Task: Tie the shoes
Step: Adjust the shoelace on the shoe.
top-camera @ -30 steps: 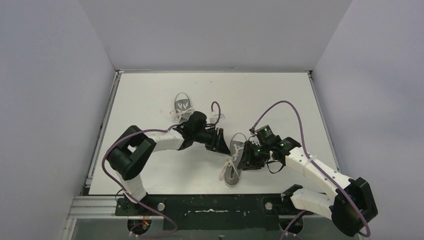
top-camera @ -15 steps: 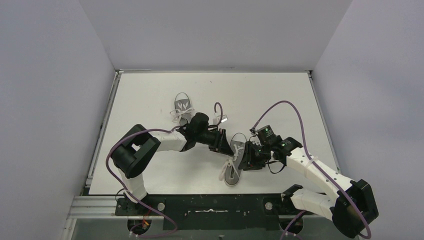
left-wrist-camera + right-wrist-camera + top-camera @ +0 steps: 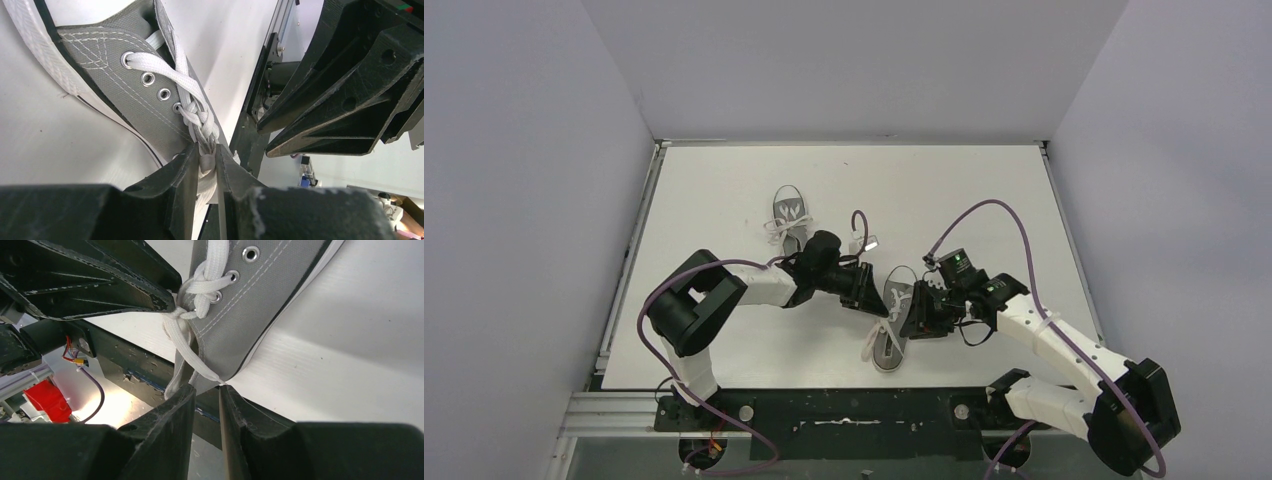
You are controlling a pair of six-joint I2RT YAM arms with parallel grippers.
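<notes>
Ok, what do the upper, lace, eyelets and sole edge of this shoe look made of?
Upper: matte grey fabric with white stitch lines, apparently canvas. Lace: flat white woven textile, perhaps cotton or polyester. Eyelets: shiny silvery rings, likely metal. Sole edge: ridged white band, probably rubber.

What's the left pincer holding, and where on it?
The left pincer pinches the white lace of the grey sneaker, at the knot by the top eyelets.

- Overhead, from the near edge, looking down over the whole table [image 3: 984, 190].
- Wrist views: very close, facing each other across the near shoe [image 3: 110, 95], shared by all three.
</notes>
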